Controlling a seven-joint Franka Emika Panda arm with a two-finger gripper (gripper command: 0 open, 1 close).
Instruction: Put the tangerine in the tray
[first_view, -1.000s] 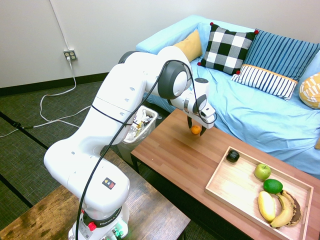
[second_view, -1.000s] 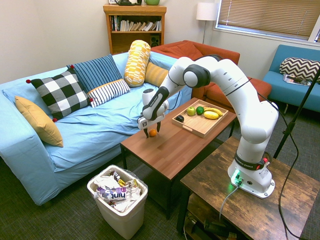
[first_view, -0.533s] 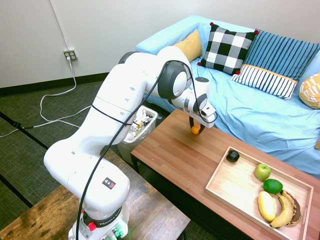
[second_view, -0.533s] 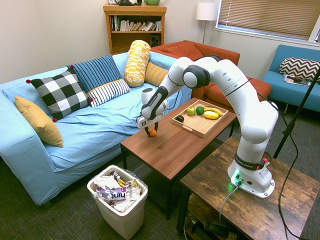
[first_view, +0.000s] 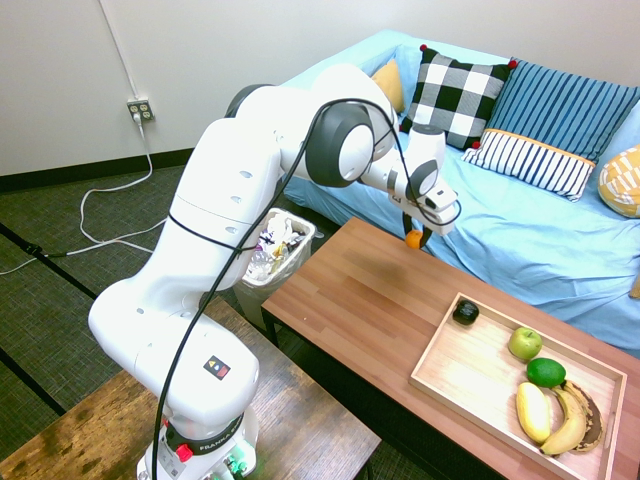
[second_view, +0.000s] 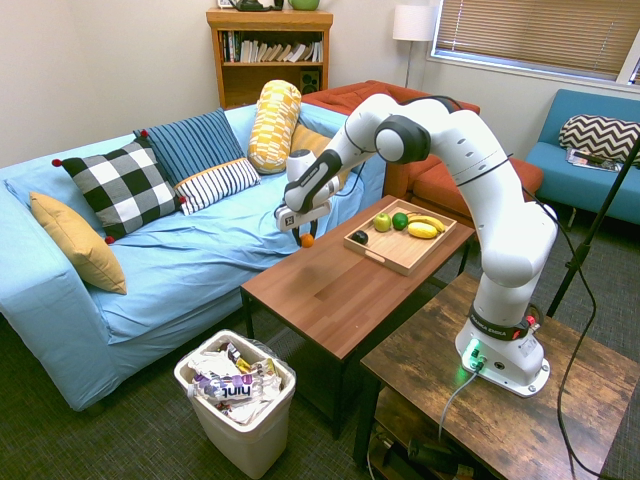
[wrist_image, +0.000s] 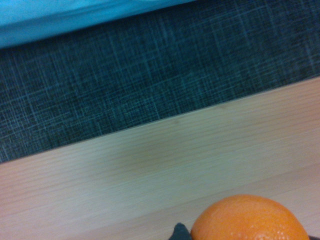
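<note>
The Franka arm (first_view: 222, 175) has risen from the wooden desk (first_view: 335, 290), well apart from the tray (second_view: 357, 247). Its jaws, parted only by the fruit's width, have closed round the tangerine (first_view: 413, 239), now lifted clear; with 1 grip apparently secured, carrying it across to the tray comes next

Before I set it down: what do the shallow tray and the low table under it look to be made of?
The shallow rectangular tray looks like pale wood, smooth and matte, with faint grain. The low brown table shows plank-like grain and a slight sheen: wood or laminate.
</note>
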